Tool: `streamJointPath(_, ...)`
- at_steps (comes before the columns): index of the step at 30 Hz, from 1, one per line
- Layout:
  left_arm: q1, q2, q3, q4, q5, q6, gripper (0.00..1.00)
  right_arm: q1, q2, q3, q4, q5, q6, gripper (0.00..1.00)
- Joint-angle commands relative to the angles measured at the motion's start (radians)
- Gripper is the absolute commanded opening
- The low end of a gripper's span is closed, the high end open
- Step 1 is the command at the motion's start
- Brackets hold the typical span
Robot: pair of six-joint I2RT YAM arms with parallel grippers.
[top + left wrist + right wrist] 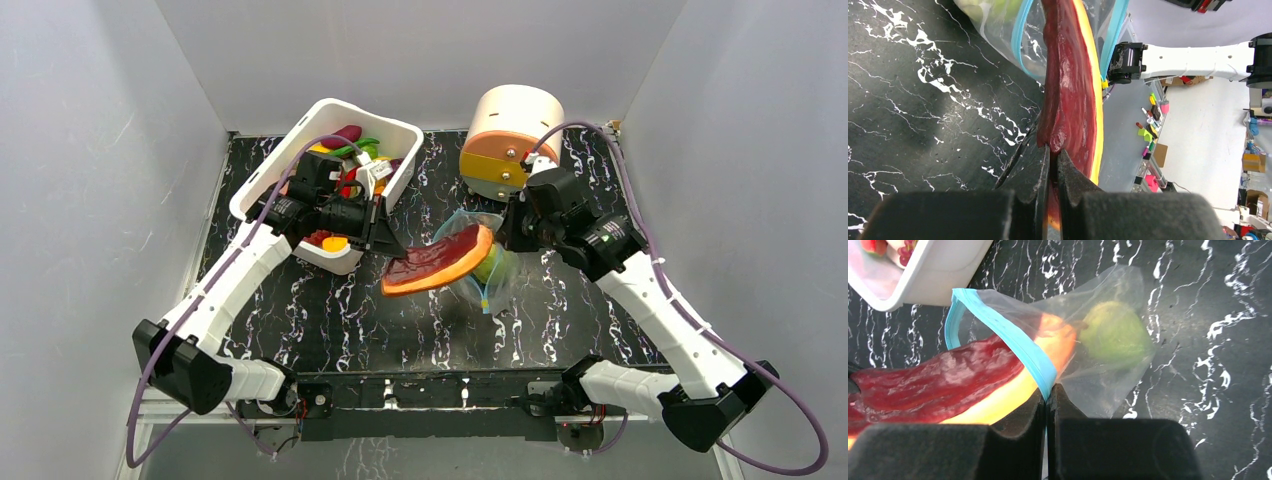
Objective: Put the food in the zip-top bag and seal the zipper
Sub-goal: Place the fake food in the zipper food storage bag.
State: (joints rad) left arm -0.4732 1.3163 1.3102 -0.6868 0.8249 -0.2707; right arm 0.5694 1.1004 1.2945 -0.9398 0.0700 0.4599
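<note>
left jaws: clamped shut on the near-left end of the red slice, a flat piece of food that is dark red on top with a yellow-orange edge

right jaws: pinched together on the zipper, right on the teal strip at the far side of the mouth

red slice: runs from the left jaws off to the right, tilted; in the right wrist view we can see its orange tip already through the mouth and inside the zip-top bag, and the rest sticks out to the left

zip-top bag: around the middle of the desk, a bit right of centre, mouth facing left and gaping open around the slice

zipper: not pressed together; the two teal strips pass either side of the slice in the left wrist view

green food: a round pale green piece deep in the bag, just beyond the slice's tip; we can't tell if they touch

white bin: far left on the desk, tilted, with more food in it (purple, green, red and orange bits)

round thing: a beige drum with orange and yellow bands, at the back, a little right of centre, just behind the right arm
</note>
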Motion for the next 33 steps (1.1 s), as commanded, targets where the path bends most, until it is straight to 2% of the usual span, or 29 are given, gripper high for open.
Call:
streamJointPath(1, -0.018, 0.000, 0.033, 0.057, 0.008, -0.068, 0.00, 0.003, -0.022, -0.032, 0.109, -0.100, 0.077, 0.00)
streamJointPath(14, -0.067, 0.047, 0.049, 0.116, -0.060, -0.134, 0.00, 0.004, -0.045, -0.105, 0.222, -0.214, 0.192, 0.00)
streamJointPath(20, -0.099, 0.101, 0.089, 0.131, -0.103, -0.152, 0.00, 0.011, -0.048, -0.121, 0.249, -0.244, 0.195, 0.00)
streamJointPath(33, -0.198, 0.221, 0.162, 0.152, -0.291, -0.186, 0.00, 0.020, -0.043, -0.153, 0.331, -0.353, 0.223, 0.00)
